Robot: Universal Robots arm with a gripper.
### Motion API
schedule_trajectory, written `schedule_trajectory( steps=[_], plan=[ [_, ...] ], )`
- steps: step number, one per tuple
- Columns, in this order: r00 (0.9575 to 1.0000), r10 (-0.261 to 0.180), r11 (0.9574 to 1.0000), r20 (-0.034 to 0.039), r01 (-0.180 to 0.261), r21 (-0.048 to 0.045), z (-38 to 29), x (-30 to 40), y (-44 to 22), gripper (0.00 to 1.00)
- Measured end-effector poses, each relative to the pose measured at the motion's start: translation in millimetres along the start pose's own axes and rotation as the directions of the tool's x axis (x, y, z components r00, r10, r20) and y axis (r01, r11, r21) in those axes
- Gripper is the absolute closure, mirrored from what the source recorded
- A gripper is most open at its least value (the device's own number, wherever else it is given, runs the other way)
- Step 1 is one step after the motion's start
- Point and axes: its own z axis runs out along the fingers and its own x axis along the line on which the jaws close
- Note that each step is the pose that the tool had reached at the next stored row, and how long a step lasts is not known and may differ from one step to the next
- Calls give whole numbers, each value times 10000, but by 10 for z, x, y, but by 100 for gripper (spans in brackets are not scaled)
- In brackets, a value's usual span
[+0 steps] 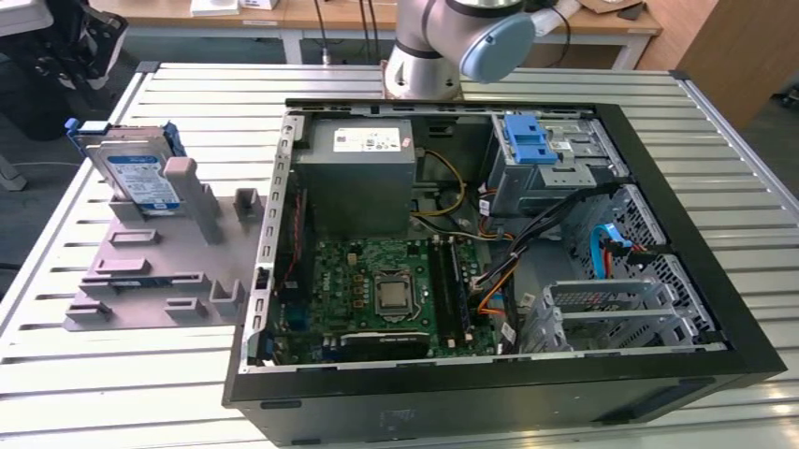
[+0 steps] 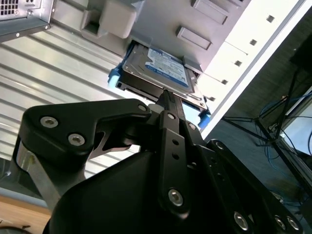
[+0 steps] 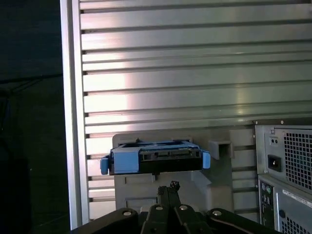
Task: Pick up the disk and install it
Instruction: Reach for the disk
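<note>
The disk (image 1: 135, 178) is a silver hard drive with a white-and-blue label and a blue frame. It stands on edge in a grey holder (image 1: 150, 281) on the exterior view's left, beside the open computer case (image 1: 699, 346). In the first wrist view the disk (image 3: 156, 157) sits in the holder just beyond my gripper (image 3: 168, 186). The black fingers are together with nothing between them. In the second wrist view the gripper (image 2: 165, 95) points at the disk's (image 2: 156, 70) edge, a short way off it.
The case lies open on a slatted metal table (image 1: 187, 393). Inside are a grey power supply (image 1: 362, 159), a motherboard (image 1: 387, 290) and a drive cage with a blue latch (image 1: 530, 140). The arm's base (image 1: 425, 56) stands behind the case. The table edge (image 3: 73, 122) runs close to the holder.
</note>
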Motion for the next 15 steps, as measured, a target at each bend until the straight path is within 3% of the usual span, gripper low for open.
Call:
schedule_trajectory(
  steps=[10, 15],
  plan=[
    [10000, 0, 10000, 0, 0, 3, 37, 244, 68, 89],
    [10000, 0, 10000, 1, 0, 3, 41, 271, 68, 89]
  ],
)
